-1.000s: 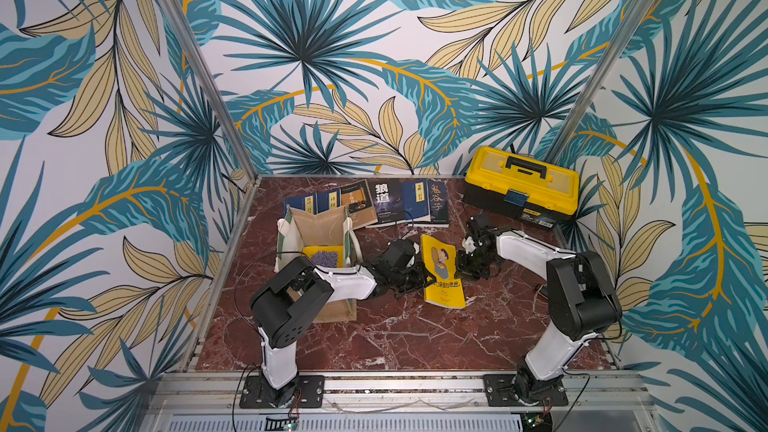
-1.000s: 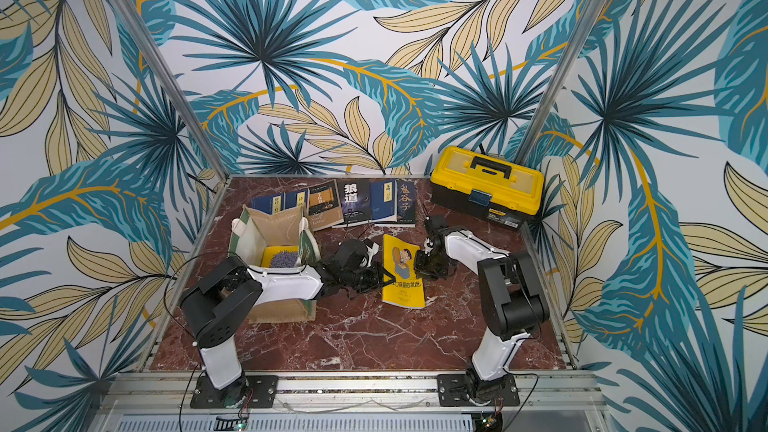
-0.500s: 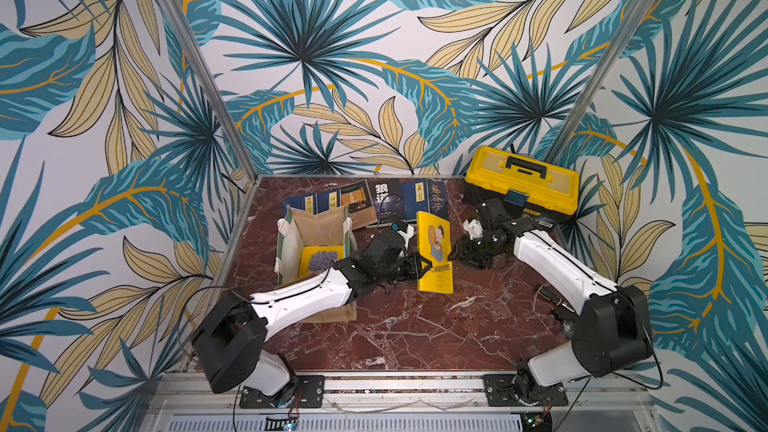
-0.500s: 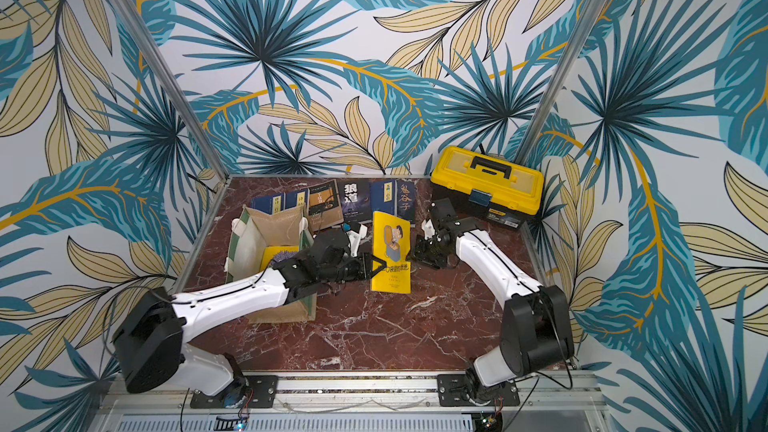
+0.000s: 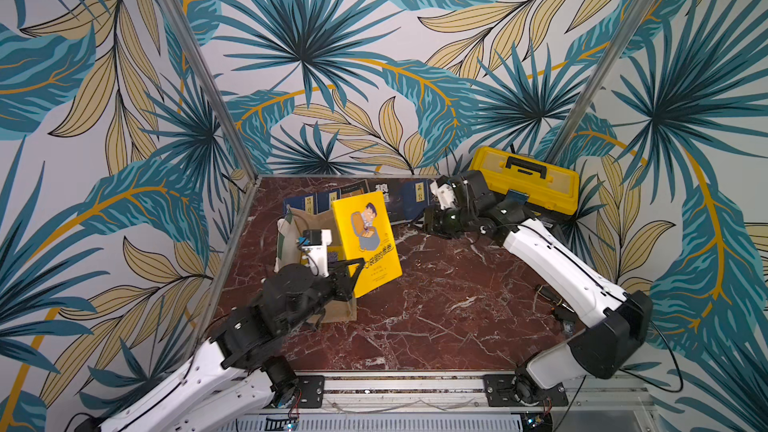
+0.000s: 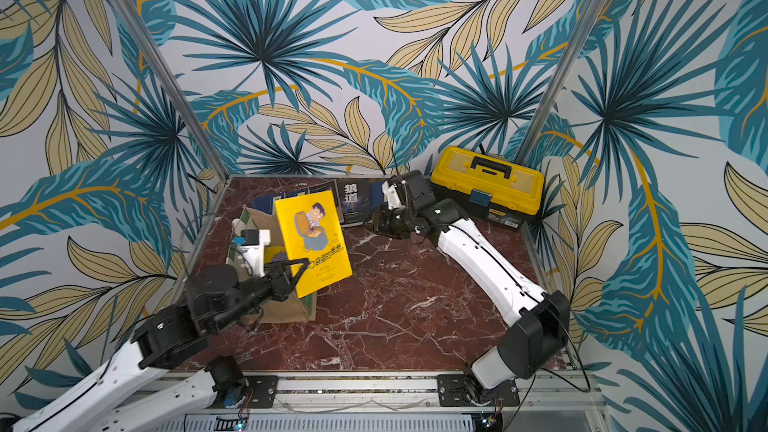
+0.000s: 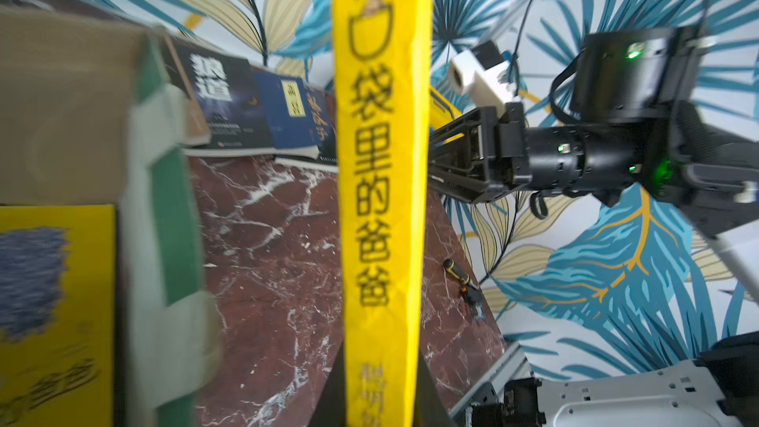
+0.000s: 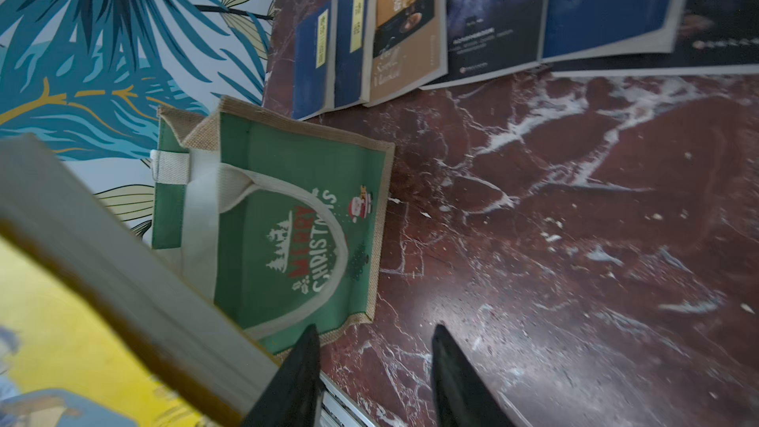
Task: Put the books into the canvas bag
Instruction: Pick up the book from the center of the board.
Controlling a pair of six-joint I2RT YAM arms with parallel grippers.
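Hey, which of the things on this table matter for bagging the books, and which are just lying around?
Part of the job: yellow book in the left gripper; canvas bag; second yellow book inside it; row of books along the back wall.
Just lying about: yellow toolbox; screwdriver.

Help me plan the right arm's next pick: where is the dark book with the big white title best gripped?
Probably the bottom edge of the dark book, nearest the robot, with the open right gripper coming low from the front. It lies flat in the back row, neighbouring books crowd both its sides, and only that edge meets bare table.
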